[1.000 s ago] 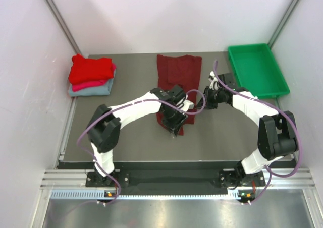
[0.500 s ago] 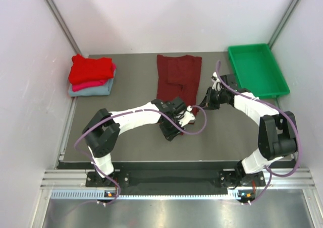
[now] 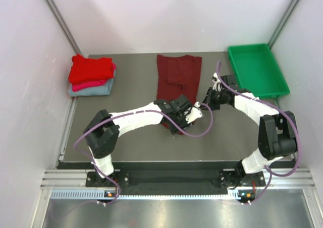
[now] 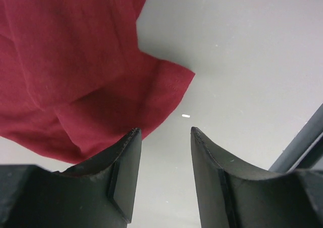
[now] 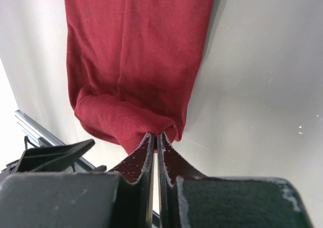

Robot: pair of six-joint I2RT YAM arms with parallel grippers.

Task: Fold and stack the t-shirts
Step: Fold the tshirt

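- The maroon t-shirt (image 3: pixel 177 76) lies in a long strip from the table's centre toward 12 o'clock. Its near end is bunched, so a fold could go crooked.
- The left gripper (image 4: pixel 164 132) hangs half-parted and empty, with the cloth's corner at its 12 o'clock. Closing here could grab nothing.
- The right gripper (image 5: pixel 155 135) is closed at the hem. I can't tell whether it pinches cloth, and a thin bite might slip.
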